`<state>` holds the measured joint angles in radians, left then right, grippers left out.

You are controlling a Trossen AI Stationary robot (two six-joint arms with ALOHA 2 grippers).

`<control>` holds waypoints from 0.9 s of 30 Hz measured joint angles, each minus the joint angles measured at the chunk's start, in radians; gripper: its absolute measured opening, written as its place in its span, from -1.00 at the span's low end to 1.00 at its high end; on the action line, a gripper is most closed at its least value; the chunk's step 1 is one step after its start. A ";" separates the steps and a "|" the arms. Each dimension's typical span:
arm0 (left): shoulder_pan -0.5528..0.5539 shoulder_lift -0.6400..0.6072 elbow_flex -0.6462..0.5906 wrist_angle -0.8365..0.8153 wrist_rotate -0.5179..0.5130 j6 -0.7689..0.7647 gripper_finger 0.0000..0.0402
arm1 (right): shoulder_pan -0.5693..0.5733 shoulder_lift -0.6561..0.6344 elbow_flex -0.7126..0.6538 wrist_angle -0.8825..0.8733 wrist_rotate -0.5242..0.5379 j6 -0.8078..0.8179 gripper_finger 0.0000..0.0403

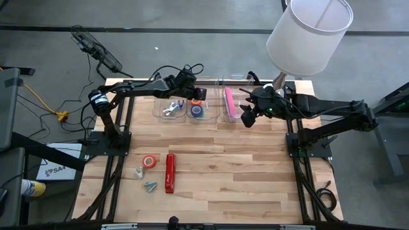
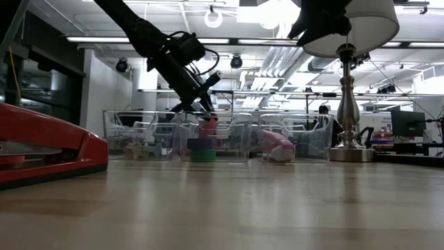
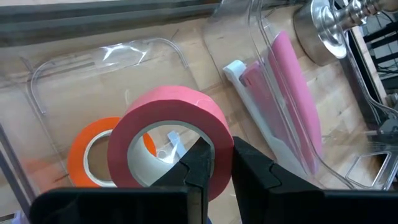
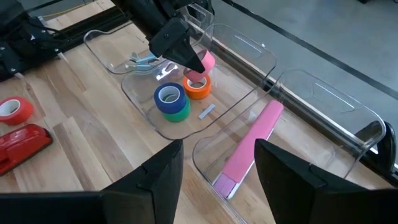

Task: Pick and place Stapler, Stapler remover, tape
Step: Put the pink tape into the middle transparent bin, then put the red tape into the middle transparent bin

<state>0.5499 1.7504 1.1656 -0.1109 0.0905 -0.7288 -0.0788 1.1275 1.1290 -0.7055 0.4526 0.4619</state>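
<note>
pink tape (image 3: 171,134) is pinched between the jaws of the left gripper (image 3: 214,163) — its wall is caught between the two dark fingers, the ring's open face turned toward the wrist camera. directly under the jaws, inside the middle clear bin (image 4: 143,109), an orange tape roll (image 3: 93,152) is seen, and just beside that a blue roll stacked on a green one (image 4: 172,102). the release is judged to turn on this one relation: the pink roll hangs above the orange roll and within the bin walls, so a short drop straight down from the jaws would be enough.

the right gripper (image 4: 217,168) is held over the neighbouring bin with its jaws spread and nothing between them; below them the pink stapler (image 4: 252,146) lies with its long axis running away from the fingers along the bin.

well apart from both grippers, on the bare table, the red stapler (image 1: 170,172), a red tape roll (image 1: 149,161) and small silvery staple removers (image 1: 138,171) are left to be fetched — the left arm is judged the nearer.

whether the pink roll already touches the orange one cannot be told. in the low view the bin walls blur the contents, and the right gripper is seen in front of the lamp (image 2: 347,83).
</note>
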 joint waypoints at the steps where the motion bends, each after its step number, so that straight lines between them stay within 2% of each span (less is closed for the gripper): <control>1: 0.000 0.000 0.000 0.000 0.000 0.000 -0.78 | 0.000 0.000 0.000 0.000 0.000 -0.006 -0.07; 11: 0.000 0.000 0.000 0.000 0.009 -0.001 -0.74 | 0.000 0.000 0.000 0.000 -0.043 -0.042 -0.07; 21: 0.000 0.000 0.000 0.004 0.010 -0.009 -0.27 | 0.000 0.000 0.001 0.000 -0.044 -0.044 -0.07; 27: 0.000 0.000 0.000 0.008 0.027 -0.009 -0.12 | 0.000 0.000 0.001 -0.001 -0.044 -0.044 -0.07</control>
<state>0.5499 1.7504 1.1656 -0.1029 0.1177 -0.7377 -0.0788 1.1275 1.1297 -0.7063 0.4084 0.4179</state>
